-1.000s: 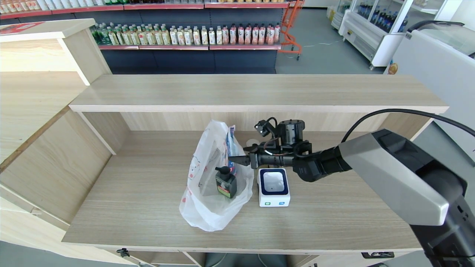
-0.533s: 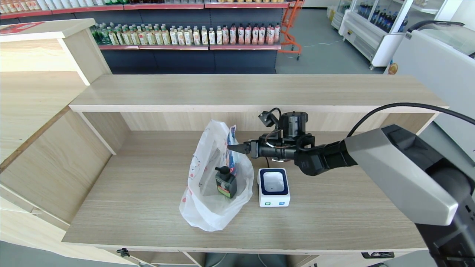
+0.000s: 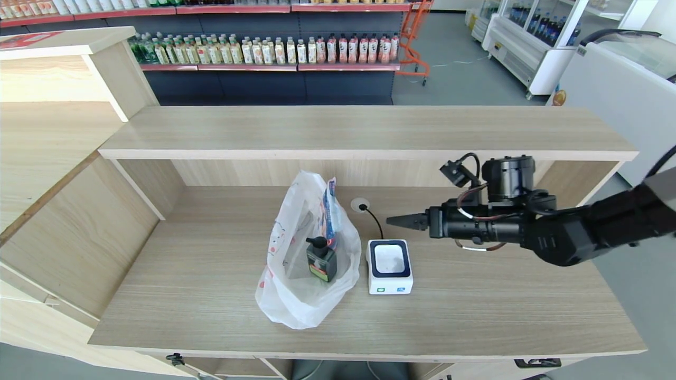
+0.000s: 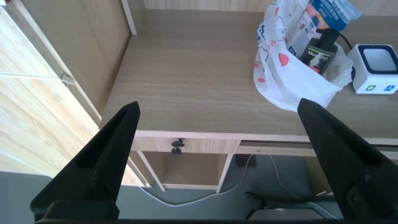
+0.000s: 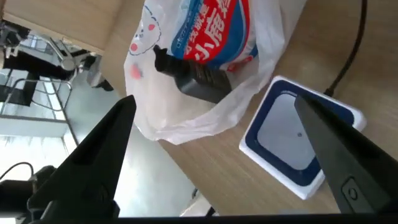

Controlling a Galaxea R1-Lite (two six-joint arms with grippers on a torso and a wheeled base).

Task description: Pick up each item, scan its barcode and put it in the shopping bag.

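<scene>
1. Left gripper (image 4: 219, 106): fingers spread wide, nothing between them. It hangs off the front edge of the counter (image 3: 475, 316). The shopping bag (image 4: 292, 87) lies ahead of it, well apart.

2. Right gripper (image 3: 396, 220): fingers (image 5: 93, 162) apart and empty (in the head view they stack into a single point). It hovers above the counter, pointing to the robot's left. The scanner (image 3: 390, 265) sits below its tip, on the side nearer the robot.

3. Farther along the pointing line, just beside the scanner, stands the shopping bag, mouth open. It holds a dark pump bottle (image 3: 321, 261) and a blue-and-white packet (image 3: 328, 211).

4. Handling, as judged:
- Bag: thin film, light, limp. Take it by the rim or a handle, because the walls would collapse.
- Bottle: rigid, fairly heavy, probably smooth-sided. Grip the body below the pump collar.
- Packet: appears soft and crinkly. Pinch a sealed edge.

5. Beyond the tip, the scanner's cable runs to a socket (image 3: 360, 205).
</scene>
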